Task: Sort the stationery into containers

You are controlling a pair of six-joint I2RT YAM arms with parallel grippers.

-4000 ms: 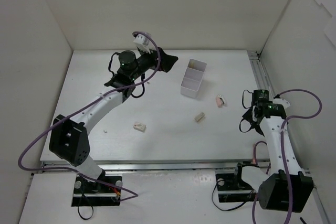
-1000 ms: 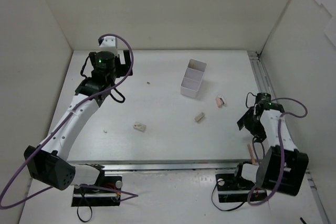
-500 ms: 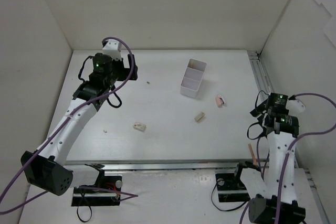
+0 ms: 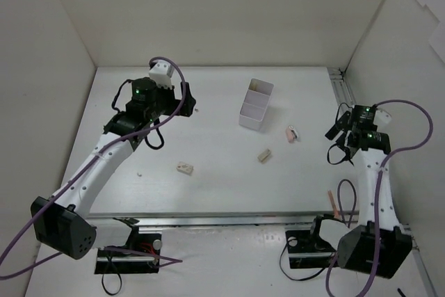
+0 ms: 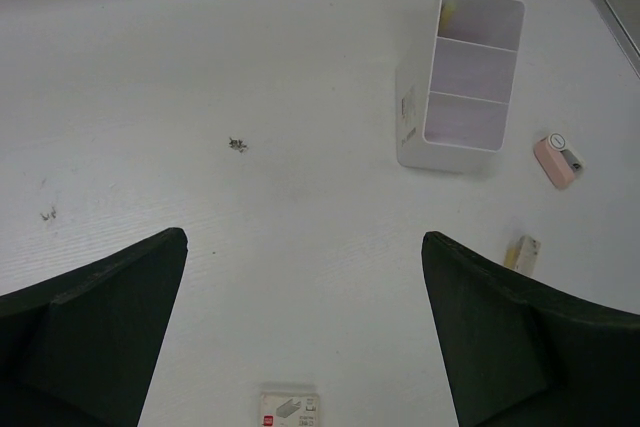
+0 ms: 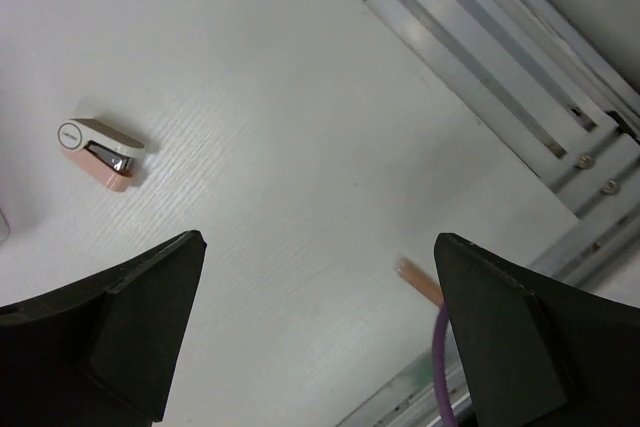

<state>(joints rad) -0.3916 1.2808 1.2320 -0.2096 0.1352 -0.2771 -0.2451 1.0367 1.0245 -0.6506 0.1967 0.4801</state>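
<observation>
We judge the sorting barely begun. The white box [image 5: 461,75] stands upright toward the back of the table [image 4: 222,189]. Its two nearer compartments look bare, and a yellowish smear shows in the far one, though we cannot tell what it is.

Everything else lies loose:
- The pink piece [image 6: 98,153] is just to the right of the box.
- A beige block [image 4: 264,155] lies near the pink piece, toward the arms.
- A labelled block [image 4: 185,167] lies well apart to the left.
- An orange pen [image 4: 334,204] rests at the table's near right edge, half off it.

The left gripper [image 5: 303,239] hangs above the table left of the box, jaws spread wide and holding nothing. The right gripper [image 6: 320,239] hovers to the right of the pink piece, also spread and empty. So at least four items remain to be picked up.

Against the picture from a second ago, no loose item has shifted. The left arm has moved a little toward the front. The right arm has risen a little and moved slightly toward the back.
</observation>
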